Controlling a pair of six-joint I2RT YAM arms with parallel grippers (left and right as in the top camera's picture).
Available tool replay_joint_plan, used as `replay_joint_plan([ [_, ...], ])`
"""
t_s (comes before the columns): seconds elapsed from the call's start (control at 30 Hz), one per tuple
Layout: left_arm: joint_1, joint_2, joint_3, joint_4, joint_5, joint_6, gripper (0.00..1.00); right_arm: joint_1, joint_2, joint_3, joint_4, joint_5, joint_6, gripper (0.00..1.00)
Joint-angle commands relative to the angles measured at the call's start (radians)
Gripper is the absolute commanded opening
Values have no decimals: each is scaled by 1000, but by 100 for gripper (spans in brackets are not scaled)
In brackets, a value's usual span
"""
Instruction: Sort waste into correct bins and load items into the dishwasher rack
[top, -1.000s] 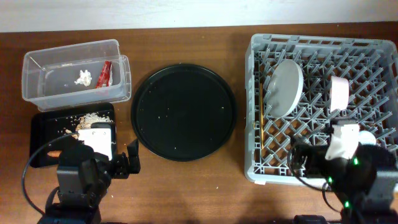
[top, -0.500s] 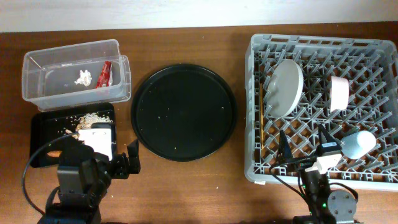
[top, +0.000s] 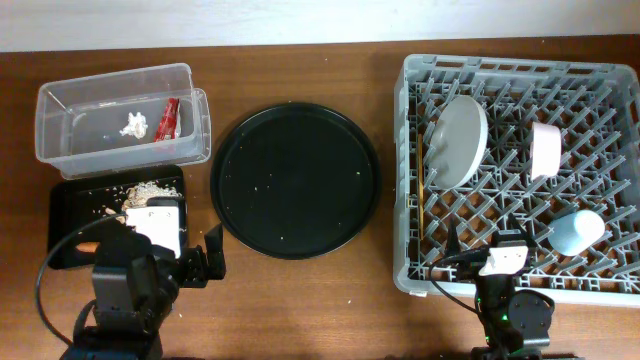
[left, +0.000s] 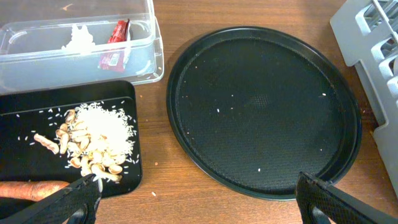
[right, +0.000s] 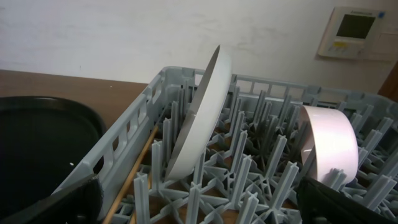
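Released, empty: left claw at 7 o'clock, right claw at 5. In rack at 3: plate, bowl, cup, chopsticks. In tub at 10: wrapper, tissue. Likely done: park arms clear of rack wall.

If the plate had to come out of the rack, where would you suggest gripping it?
Probably its upper rim, from straight above: the plate stands on edge, leaning, between pegs of the rack, so only that thin top edge is free, one finger on each face.
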Motion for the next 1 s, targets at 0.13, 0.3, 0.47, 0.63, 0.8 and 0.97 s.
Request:
replay_joint_plan([
  [0.13,-5,-5,-5,2,-10,-2,99,7,-9,-5,-6,-9,-7,98],
  [0.3,-5,-5,-5,2,-10,-3,99,7,-9,-5,-6,-10,-7,98],
  [0.47,-5,-5,-5,2,-10,-2,99,7,-9,-5,-6,-9,-6,98],
  [0.63,-5,-5,-5,2,-10,-3,99,7,-9,-5,-6,-10,-7,98],
  [0.8,-5,-24,-7,2,-10,-3,99,7,-9,-5,-6,-10,-7,98],
  [0.97,-5,-147,-101,10,-30,-2,99,7,-9,-5,-6,-10,-7,98],
])
